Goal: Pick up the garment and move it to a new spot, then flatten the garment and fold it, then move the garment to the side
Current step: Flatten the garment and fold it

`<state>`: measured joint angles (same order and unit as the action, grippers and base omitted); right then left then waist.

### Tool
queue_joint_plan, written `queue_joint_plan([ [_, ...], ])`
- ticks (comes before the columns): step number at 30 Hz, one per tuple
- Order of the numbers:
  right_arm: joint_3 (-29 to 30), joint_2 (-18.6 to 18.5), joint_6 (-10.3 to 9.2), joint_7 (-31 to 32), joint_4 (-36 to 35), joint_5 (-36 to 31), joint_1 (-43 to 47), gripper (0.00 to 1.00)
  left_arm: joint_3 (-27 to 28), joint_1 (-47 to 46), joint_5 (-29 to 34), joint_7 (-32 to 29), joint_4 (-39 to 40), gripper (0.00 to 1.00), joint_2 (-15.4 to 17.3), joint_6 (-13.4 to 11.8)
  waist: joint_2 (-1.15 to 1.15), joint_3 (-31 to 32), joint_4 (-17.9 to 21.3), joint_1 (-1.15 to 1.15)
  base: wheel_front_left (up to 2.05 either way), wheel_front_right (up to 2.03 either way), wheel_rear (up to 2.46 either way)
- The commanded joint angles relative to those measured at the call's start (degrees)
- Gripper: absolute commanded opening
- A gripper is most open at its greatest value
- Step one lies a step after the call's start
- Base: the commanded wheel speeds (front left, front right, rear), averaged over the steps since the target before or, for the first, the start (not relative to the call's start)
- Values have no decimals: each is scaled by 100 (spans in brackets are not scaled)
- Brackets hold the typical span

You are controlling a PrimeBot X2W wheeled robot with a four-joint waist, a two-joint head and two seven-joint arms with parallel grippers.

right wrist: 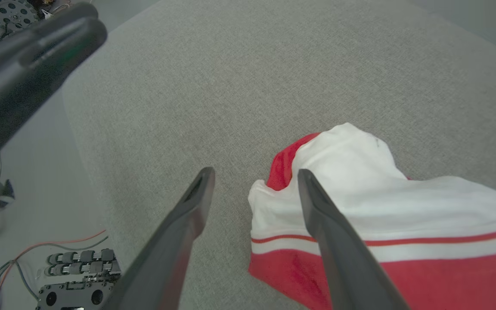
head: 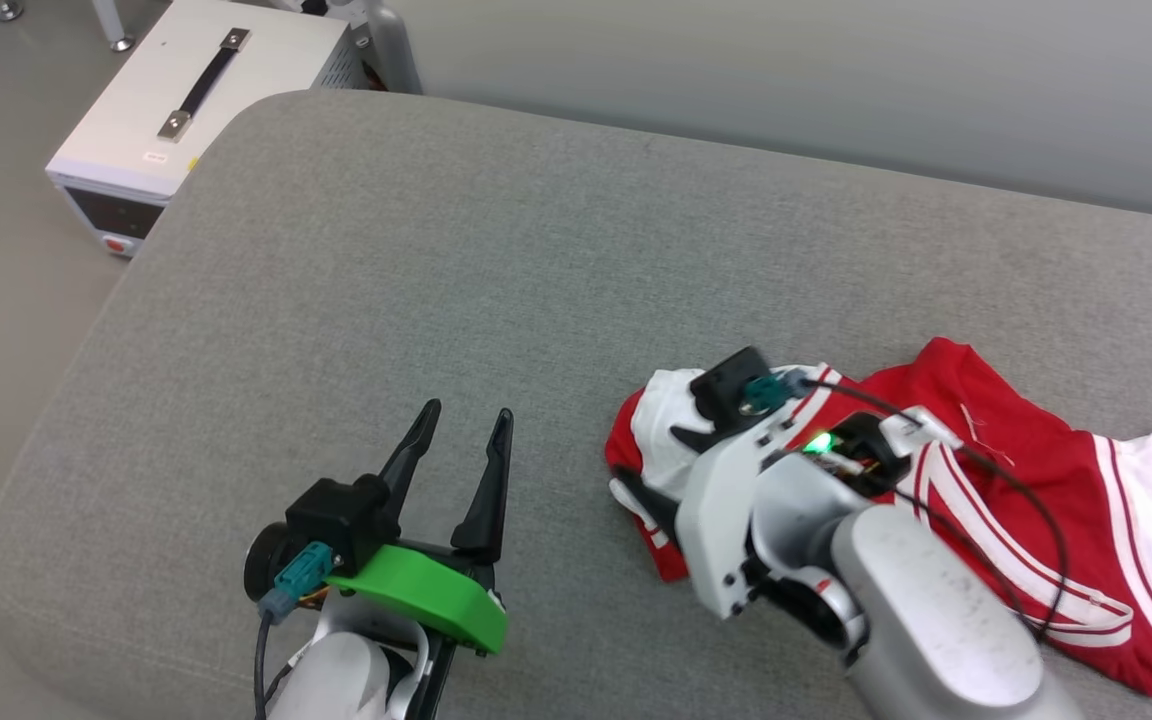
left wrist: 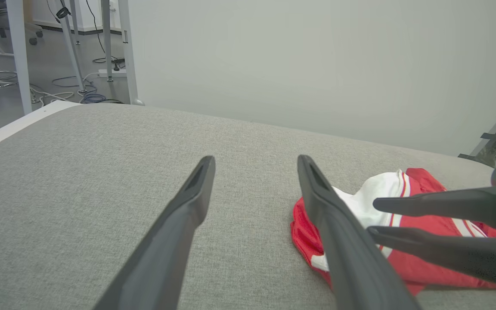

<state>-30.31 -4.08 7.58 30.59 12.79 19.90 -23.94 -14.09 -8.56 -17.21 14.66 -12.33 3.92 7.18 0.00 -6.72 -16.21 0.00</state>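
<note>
On the grey cushion (head: 436, 250): the garment (head: 1026, 470) lay crumpled at my right side, red with white sleeves and striped trim.
Cut off: in the head view the frame cut the garment's far right edge.
Hidden: the right forearm (head: 936, 620) covered the middle of the cloth, so I could not make out its front.
Right gripper (head: 648, 460): its jaws stood wide apart at the white sleeve end and I saw no cloth pinched between the tips. One finger (right wrist: 338, 249) crossed before the sleeve, and I could not tell if it touched.
Left gripper (head: 468, 410): wide open and holding nothing, it was over bare cushion, left of the garment and apart from it.
Floor, upper left: a white box (head: 186, 100) with a black handle stood there; I could not read its front panel.
</note>
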Motion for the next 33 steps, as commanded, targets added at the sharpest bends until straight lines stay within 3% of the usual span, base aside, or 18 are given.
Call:
queue_joint_plan([
  [1,41,-148,-9,-129,21,99,-130,100,34,-47,-12,34,7,100,12,31,0,72,90,0,0,0,0],
  [9,461,-1031,-9,-814,-316,310,-426,100,130,40,-57,34,94,100,51,31,0,310,519,0,0,0,0],
  [19,1866,-1868,-9,-1682,-861,251,418,100,171,0,-111,34,290,100,85,31,0,352,1056,0,0,0,0],
  [24,2580,-1759,-9,-2274,-1055,233,1201,100,174,26,-111,34,332,100,79,31,0,328,1229,0,0,0,0],
  [33,3297,-1017,-9,-3016,-1284,142,2295,100,140,197,-82,34,280,100,116,31,0,293,1394,0,0,0,0],
])
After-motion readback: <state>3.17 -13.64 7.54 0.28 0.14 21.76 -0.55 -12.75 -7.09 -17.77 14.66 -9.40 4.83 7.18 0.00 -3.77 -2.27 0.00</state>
